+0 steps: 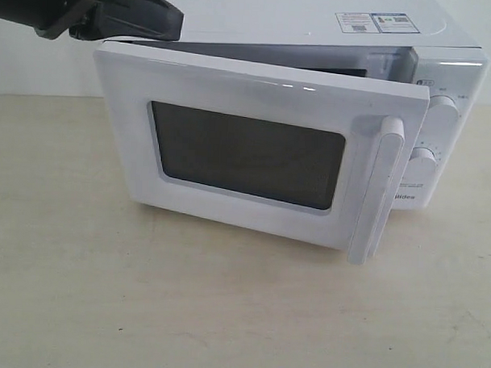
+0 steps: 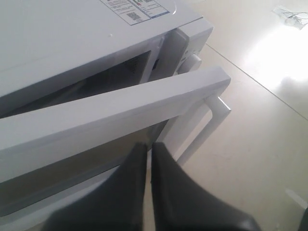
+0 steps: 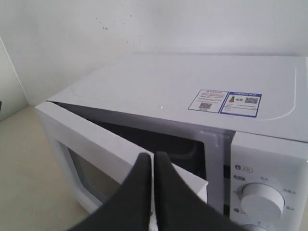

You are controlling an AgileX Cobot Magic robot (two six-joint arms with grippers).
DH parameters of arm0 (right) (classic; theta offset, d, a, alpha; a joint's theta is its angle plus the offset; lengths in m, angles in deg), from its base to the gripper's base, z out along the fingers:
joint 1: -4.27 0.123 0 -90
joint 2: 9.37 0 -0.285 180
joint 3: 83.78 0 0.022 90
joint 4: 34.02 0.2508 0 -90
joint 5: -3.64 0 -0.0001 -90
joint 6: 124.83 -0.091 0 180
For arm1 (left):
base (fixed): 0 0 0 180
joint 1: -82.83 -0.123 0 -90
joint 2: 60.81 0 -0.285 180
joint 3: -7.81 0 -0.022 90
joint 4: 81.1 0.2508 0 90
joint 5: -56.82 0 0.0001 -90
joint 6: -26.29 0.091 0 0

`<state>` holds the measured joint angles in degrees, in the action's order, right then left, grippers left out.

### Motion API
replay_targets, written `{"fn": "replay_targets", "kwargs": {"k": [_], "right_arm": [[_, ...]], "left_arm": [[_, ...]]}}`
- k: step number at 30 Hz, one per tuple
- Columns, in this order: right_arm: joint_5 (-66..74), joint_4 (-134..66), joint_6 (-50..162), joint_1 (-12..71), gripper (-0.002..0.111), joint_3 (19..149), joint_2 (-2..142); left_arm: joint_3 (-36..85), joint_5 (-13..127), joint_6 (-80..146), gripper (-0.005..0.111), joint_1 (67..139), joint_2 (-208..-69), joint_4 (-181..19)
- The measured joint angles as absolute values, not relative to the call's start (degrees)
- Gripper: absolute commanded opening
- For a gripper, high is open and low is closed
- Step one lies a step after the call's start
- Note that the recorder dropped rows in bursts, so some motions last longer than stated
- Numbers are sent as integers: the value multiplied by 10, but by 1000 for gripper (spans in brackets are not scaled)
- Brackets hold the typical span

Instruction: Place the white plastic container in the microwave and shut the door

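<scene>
The microwave (image 1: 316,17) fills the upper middle of the exterior view, standing on a pale bench (image 1: 144,302). Its door (image 1: 257,89) is ajar: the hinge side at left sits near the body, and the side with the handle (image 1: 376,188) swings out toward the lower right. This leaves a dark gap along the top, and whatever is in the cavity is hidden behind the door and its dark window (image 1: 246,156). Two dials (image 1: 443,117) show at the right, past the handle. A sticker (image 1: 377,22) lies on the top near the upper right.

The left hand (image 2: 149,147) has its fingers pressed together with nothing between them. It points at the door's outer face just under the top edge; I cannot tell if it touches. In the exterior view it sits at the upper left, by the door's top corner.

The right hand (image 3: 153,156) is also drawn together and empty, and points at the door's free edge.
</scene>
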<state>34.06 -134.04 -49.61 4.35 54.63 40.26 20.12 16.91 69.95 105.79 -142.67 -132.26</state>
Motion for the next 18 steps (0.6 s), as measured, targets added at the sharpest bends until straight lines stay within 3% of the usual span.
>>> {"fn": "replay_targets", "kwargs": {"k": [18], "right_arm": [[425, -1342, -502, 44, 0, 553, 403]], "left_arm": [[201, 172, 699, 4, 1058, -1427, -1324]]}}
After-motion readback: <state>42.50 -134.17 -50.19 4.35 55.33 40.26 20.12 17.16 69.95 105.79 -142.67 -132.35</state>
